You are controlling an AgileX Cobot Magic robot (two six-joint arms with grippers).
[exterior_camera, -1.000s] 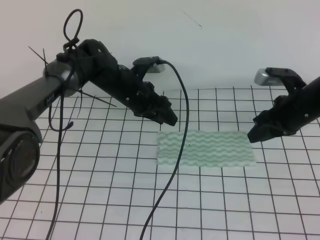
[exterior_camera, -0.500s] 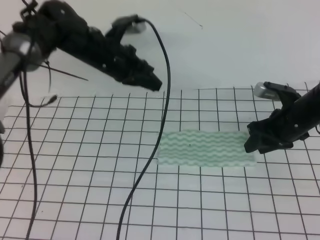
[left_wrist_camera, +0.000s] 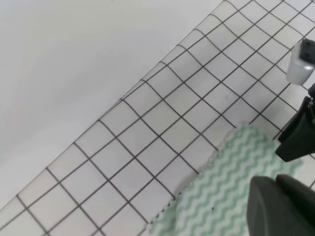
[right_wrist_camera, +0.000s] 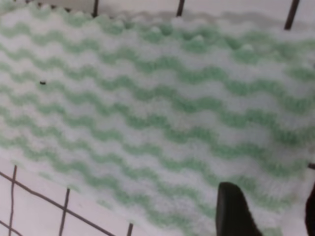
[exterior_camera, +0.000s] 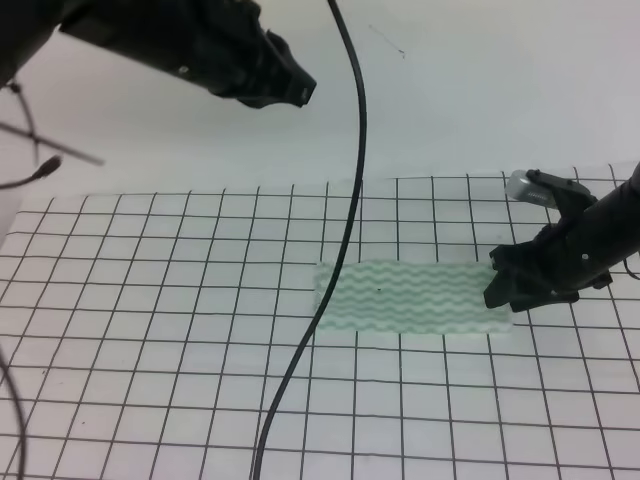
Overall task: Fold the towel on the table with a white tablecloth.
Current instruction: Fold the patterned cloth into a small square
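The towel, mint-green and white wavy stripes, lies flat on the tablecloth that covers the table. My right gripper is low at the towel's right edge. The right wrist view shows it open, one dark fingertip just over the striped cloth. My left gripper hangs high above the table's far left, well clear of the towel, and its jaws look shut. In the left wrist view the towel lies below its dark fingers.
A black cable hangs from the left arm and crosses in front of the towel's left end. A plain white wall rises behind the table's far edge. The right arm's camera housing shows in the left wrist view.
The left arm has lifted up and away to the upper left, off the towel's left end. The right gripper has sunk down onto the towel's right edge.
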